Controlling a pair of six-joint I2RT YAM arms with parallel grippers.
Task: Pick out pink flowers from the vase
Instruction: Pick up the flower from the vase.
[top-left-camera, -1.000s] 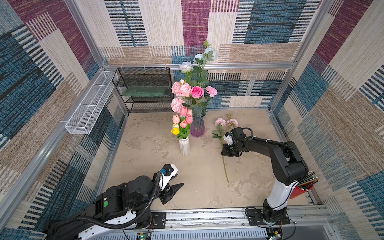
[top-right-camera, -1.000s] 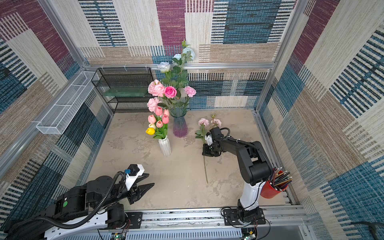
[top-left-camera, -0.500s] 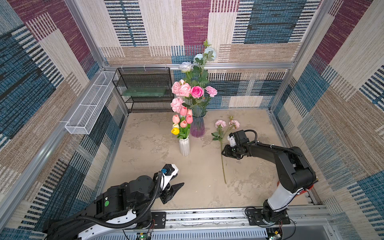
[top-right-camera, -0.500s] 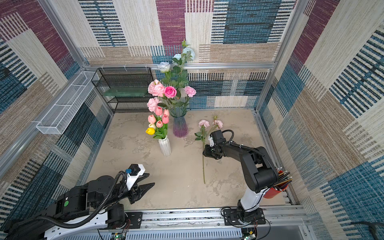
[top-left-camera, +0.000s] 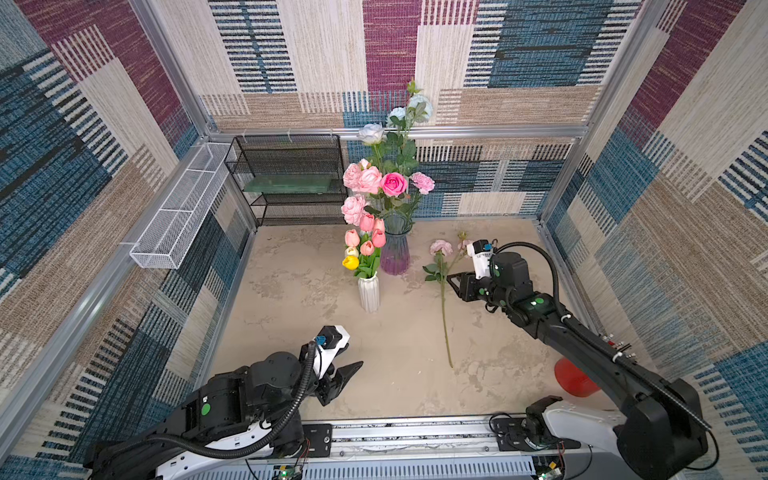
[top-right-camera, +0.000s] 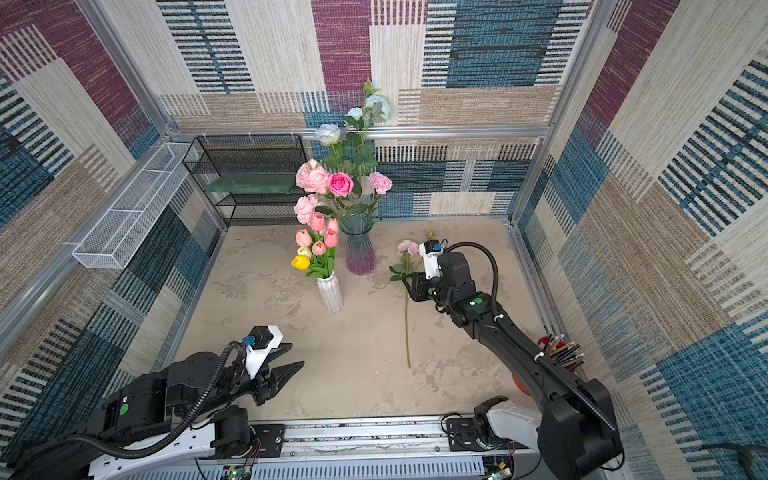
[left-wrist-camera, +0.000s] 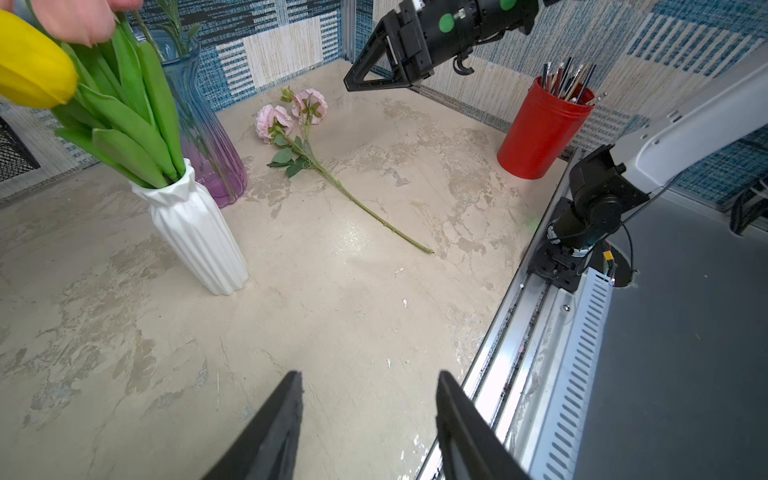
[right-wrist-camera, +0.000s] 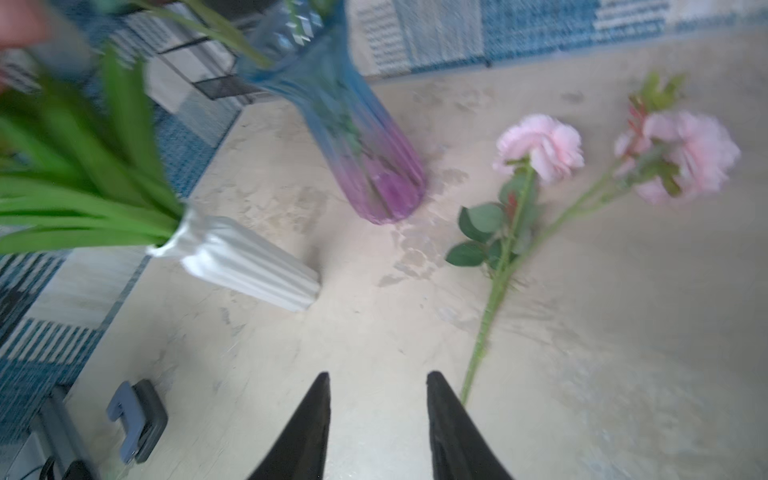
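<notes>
loose pink flower (top-left-camera: 443, 307): pale-pink, two blooms, flat on the right half of the tabletop (top-left-camera: 395, 357), blooms toward the far edge
right gripper (right-wrist-camera: 378, 376): jaws apart, nothing in them, raised off the tabletop; the stem runs just beside one fingertip
left gripper (left-wrist-camera: 369, 376): spread and empty too, by the front edge, well apart from that stem
glass vase (top-left-camera: 395, 253): toward the far edge, pink peonies (top-left-camera: 361, 178) and hot-pink rose (top-left-camera: 393, 184) inside
</notes>
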